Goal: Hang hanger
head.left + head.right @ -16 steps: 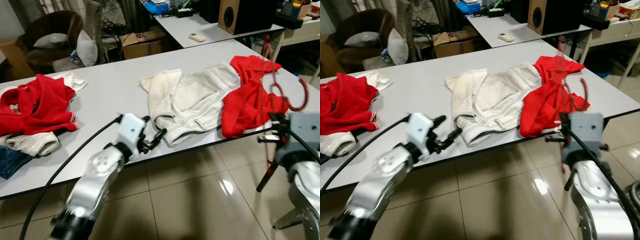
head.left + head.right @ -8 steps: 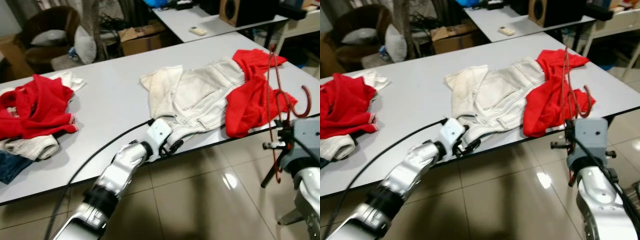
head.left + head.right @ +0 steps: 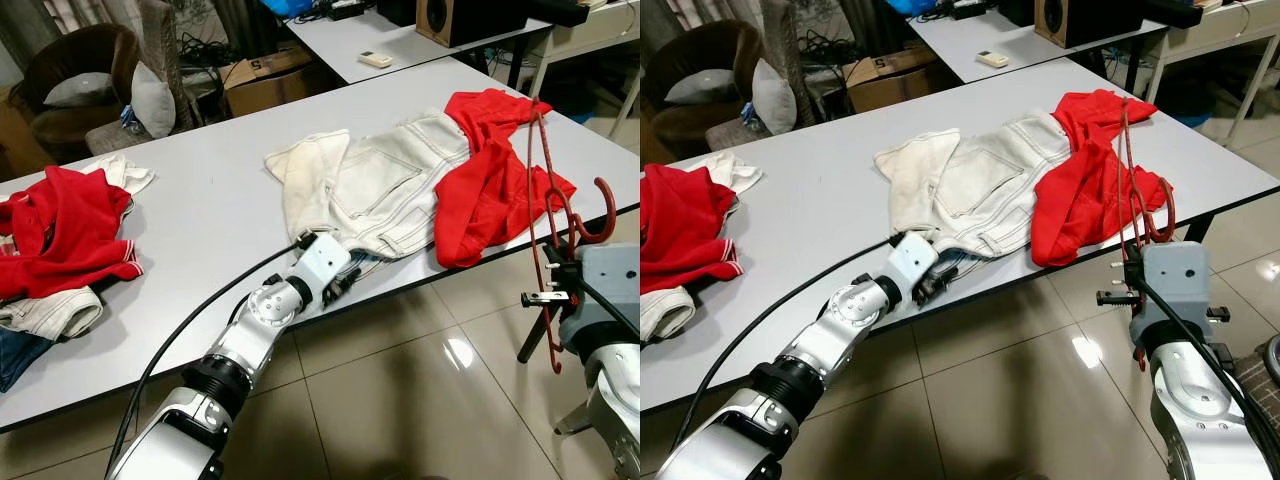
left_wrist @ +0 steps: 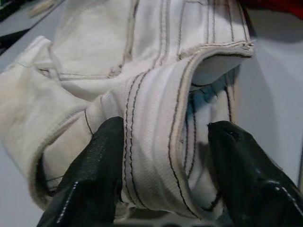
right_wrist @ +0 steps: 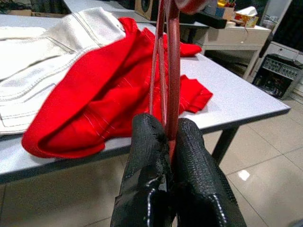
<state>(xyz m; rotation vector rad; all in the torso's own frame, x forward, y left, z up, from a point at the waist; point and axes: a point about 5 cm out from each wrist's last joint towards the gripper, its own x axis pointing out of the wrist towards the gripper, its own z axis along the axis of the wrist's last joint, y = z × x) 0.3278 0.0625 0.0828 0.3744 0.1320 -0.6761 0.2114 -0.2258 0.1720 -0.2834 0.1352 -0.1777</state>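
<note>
A thin red hanger (image 3: 548, 190) stands upright off the table's right front corner, its hook (image 3: 603, 214) curling right. My right gripper (image 5: 166, 130) is shut on its lower wire, just outside the table edge. White jeans (image 3: 380, 185) lie spread on the grey table (image 3: 210, 195), with a red garment (image 3: 492, 175) overlapping their right side. My left gripper (image 4: 163, 137) is open at the table's front edge. Its black fingers (image 4: 94, 175) straddle the jeans' stitched waistband (image 4: 156, 118). The left arm (image 3: 270, 310) reaches forward to it.
At the table's left end sits a heap of red and white clothes (image 3: 55, 235). A second table behind carries a remote (image 3: 377, 60) and a speaker (image 3: 470, 18). A brown armchair (image 3: 75, 80) and a cardboard box (image 3: 255, 70) stand at the back. Glossy tiled floor (image 3: 400, 400) lies below.
My left arm has stretched forward, bringing its gripper down to the jeans' waistband. The right gripper keeps its hold on the hanger. The camera has shifted slightly.
</note>
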